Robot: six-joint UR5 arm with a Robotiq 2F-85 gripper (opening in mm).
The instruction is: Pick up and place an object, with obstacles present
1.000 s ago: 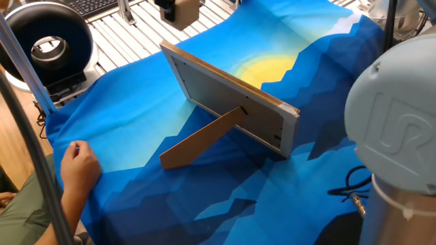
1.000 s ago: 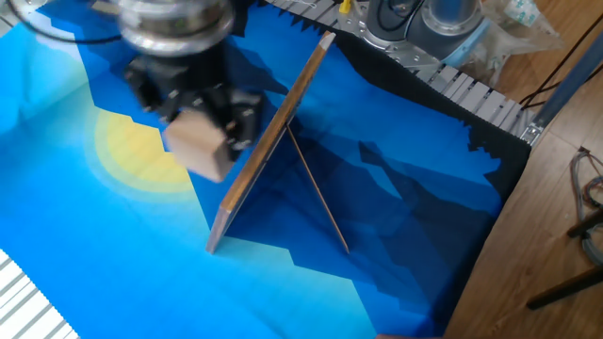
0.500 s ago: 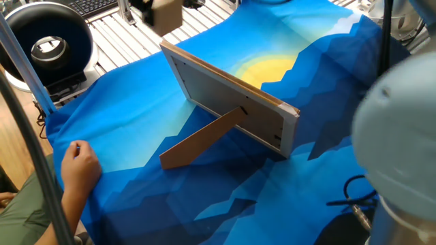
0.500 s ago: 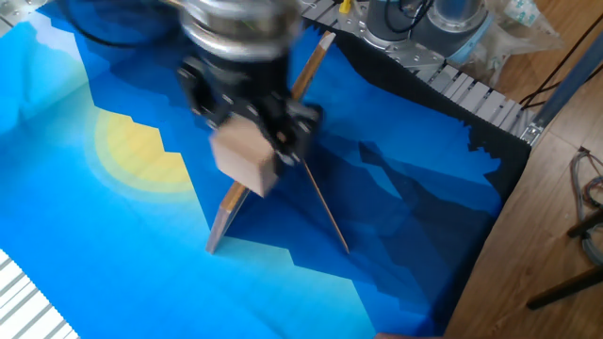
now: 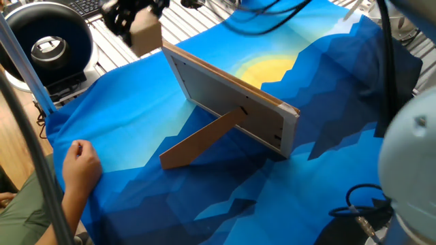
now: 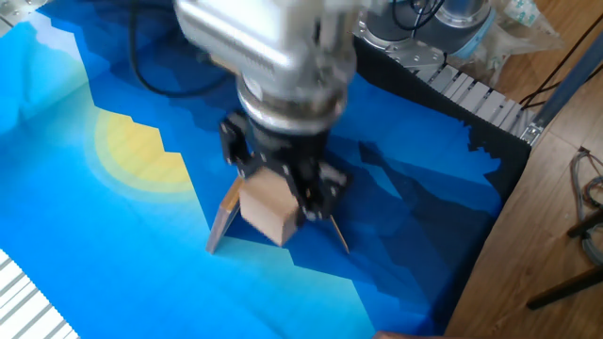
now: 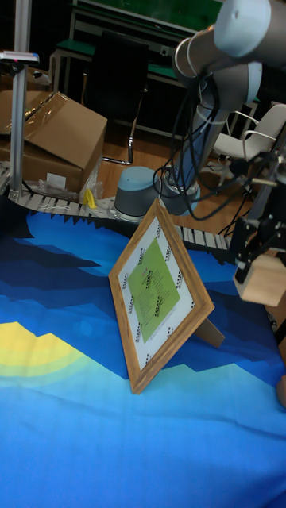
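Since the gripper, clamped on the wooden block, has carried it across the picture frame, we judge placement next.

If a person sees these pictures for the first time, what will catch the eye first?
Probably the picture frame, standing tilted on its cardboard easel leg in the middle of the bright blue cloth with its yellow sun. Next, the gripper holding a wooden block in the air, beside the frame's end.
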